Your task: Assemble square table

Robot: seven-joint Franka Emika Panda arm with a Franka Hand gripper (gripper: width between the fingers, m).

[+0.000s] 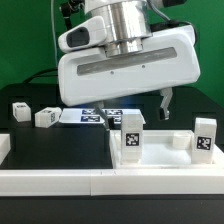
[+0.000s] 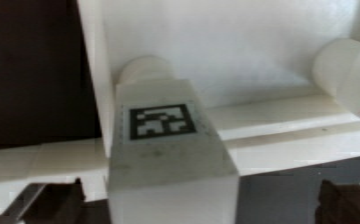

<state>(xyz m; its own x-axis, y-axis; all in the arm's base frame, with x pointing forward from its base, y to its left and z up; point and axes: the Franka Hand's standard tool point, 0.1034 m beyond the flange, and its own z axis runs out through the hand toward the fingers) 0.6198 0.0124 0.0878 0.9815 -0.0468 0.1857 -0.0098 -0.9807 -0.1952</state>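
Two loose legs lie on their sides near the surface's (image 1: 60, 150) far edge at the exterior view's left: the outer loose leg (image 1: 18, 110) and the inner loose leg (image 1: 45, 117), close together but apart. Next is one marker board (image 1: 92, 117), flat. The gripper (image 1: 142, 104) hangs just above the third leg (image 1: 131, 137), jaws fully apart, holding nothing. That leg stands upright at the left corner of the single square top (image 1: 165, 148). The fourth leg (image 1: 204, 138) stands upright at the right corner. One border rail (image 1: 90, 180) runs along the near edge.

Count: four legs, two standing.

Judgement: the third leg is being seated; whether it is home cannot be told. Next, close squarely astride it without tilting it.
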